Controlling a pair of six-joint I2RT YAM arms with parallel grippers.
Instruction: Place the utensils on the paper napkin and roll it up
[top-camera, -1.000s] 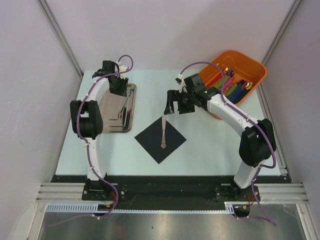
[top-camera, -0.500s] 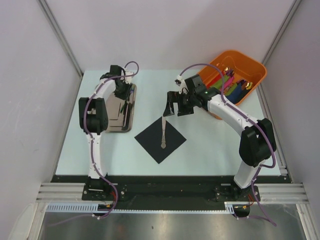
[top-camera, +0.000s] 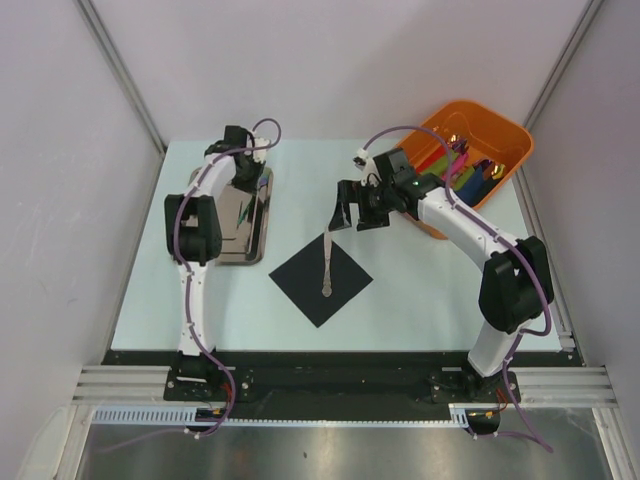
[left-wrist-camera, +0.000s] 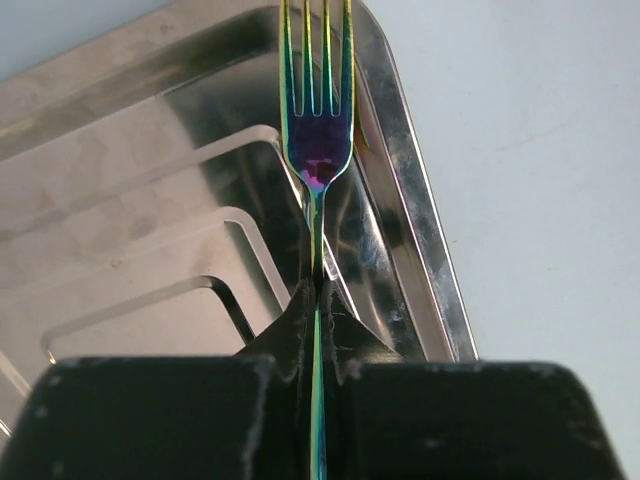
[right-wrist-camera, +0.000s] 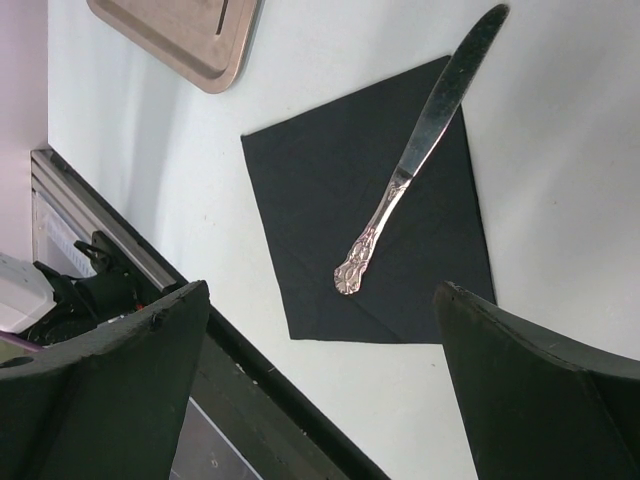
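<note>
The left claw (left-wrist-camera: 318, 305) clamps the fork (left-wrist-camera: 318, 150) at the tray (left-wrist-camera: 120, 120); the right claw (right-wrist-camera: 320, 300) gapes empty. That thin handle may swivel loose.

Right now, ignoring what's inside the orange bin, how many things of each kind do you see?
Fork: 1, held in the left gripper
Knife: 1
Black napkin: 1
Steel tray: 1
Orange bin: 1
Total: 5
</note>
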